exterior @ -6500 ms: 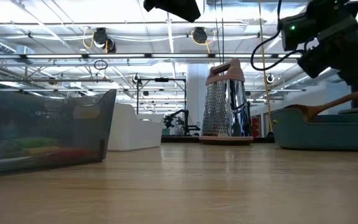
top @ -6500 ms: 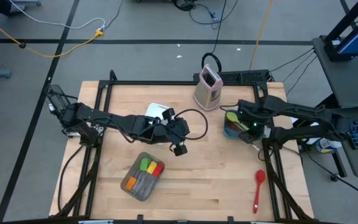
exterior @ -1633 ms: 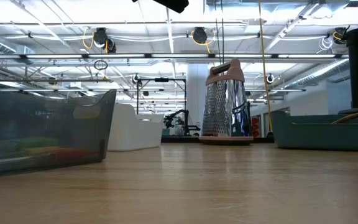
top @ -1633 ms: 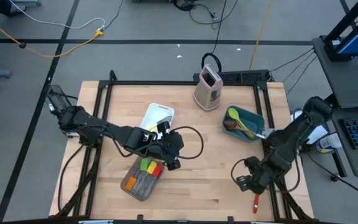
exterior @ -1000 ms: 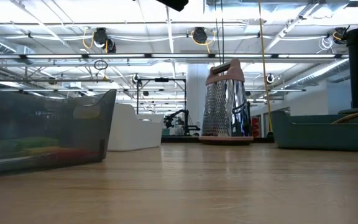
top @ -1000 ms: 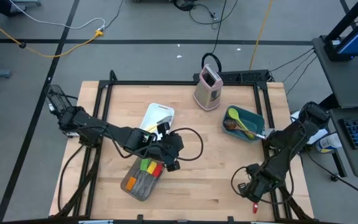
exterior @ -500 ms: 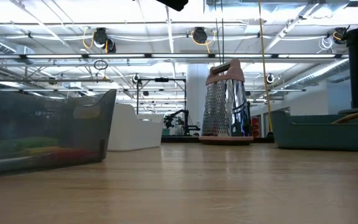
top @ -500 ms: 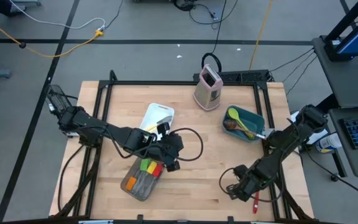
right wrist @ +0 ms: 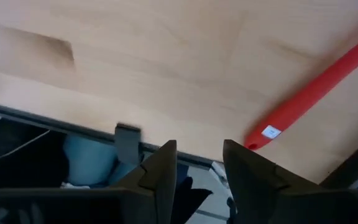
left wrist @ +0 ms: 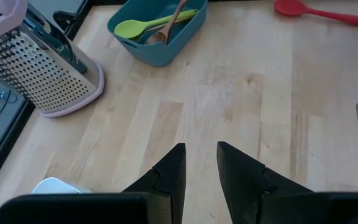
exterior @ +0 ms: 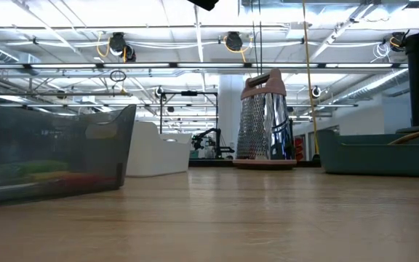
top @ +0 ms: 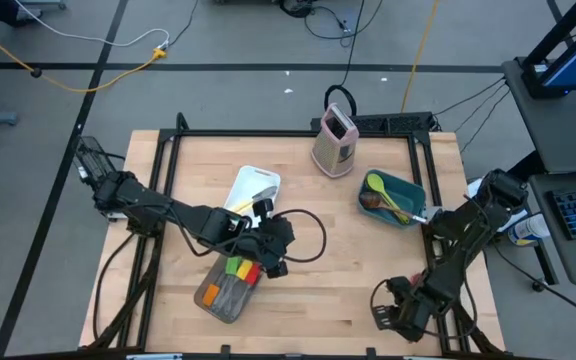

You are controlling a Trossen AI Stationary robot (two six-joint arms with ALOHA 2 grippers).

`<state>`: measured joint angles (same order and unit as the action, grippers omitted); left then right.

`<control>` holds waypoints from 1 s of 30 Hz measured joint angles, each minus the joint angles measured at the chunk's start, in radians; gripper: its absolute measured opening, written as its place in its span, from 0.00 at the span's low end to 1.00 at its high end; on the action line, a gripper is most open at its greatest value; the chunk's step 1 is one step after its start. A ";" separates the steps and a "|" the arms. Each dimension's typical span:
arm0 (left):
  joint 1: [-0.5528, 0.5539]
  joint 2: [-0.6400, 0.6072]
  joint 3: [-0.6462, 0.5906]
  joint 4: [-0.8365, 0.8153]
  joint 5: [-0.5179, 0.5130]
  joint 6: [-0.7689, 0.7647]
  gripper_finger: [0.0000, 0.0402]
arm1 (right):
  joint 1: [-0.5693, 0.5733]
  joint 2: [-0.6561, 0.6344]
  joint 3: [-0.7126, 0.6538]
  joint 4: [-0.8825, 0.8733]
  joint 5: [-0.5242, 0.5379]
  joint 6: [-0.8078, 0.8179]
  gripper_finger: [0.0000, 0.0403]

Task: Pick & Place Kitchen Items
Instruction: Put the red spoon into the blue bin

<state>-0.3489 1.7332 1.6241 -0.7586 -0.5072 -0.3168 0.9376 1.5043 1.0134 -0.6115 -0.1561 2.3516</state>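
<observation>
The red spoon (right wrist: pixel 309 93) lies flat on the table near its near right corner; the left wrist view shows its bowl end (left wrist: pixel 291 7). My right gripper (right wrist: pixel 199 158) hovers part open over the table's near edge, next to the handle's free end (right wrist: pixel 257 140), touching nothing. In the high view the right arm (top: pixel 398 312) covers the spoon. My left gripper (left wrist: pixel 199 163) hangs part open above bare table, right of the grey pan (top: pixel 226 288), which holds green, red and orange spatulas (top: pixel 240 270). A green spoon (left wrist: pixel 148 26) and a wooden spoon (left wrist: pixel 169 25) lie in the teal bin (top: pixel 393 198).
The pink-and-steel box grater (top: pixel 335 140) stands upright at the far middle. A white tray (top: pixel 256 183) lies left of centre. A black frame rail (right wrist: pixel 126 140) runs under the table's near edge. Bare wood lies between the pan and the right arm.
My right gripper has moved toward the table's near edge at the right corner and tipped more steeply downward, now part open; the arm now covers the red spoon in the high view. The spoon has not moved.
</observation>
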 joint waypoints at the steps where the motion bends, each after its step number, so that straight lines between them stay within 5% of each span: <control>1: 0.000 0.000 0.000 0.000 0.000 0.000 0.24 | 0.001 0.000 0.000 -0.011 0.004 0.001 0.32; 5: -0.002 0.000 0.000 0.000 0.000 0.000 0.24 | 0.000 0.000 -0.021 -0.012 0.041 0.005 0.32; 14: -0.012 0.000 0.000 -0.002 0.000 -0.001 0.24 | 0.026 0.000 -0.169 0.306 0.061 0.019 0.32; 19: -0.012 0.000 0.000 -0.001 0.000 -0.014 0.24 | 0.027 -0.014 -0.171 0.293 -0.098 0.030 0.32; 30: -0.012 0.000 0.000 0.005 0.000 -0.030 0.24 | 0.058 -0.021 -0.170 0.113 -0.159 0.050 0.32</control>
<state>-0.3607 1.7332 1.6241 -0.7540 -0.5072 -0.3467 0.9955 1.4834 0.8429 -0.4987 -0.3150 2.4015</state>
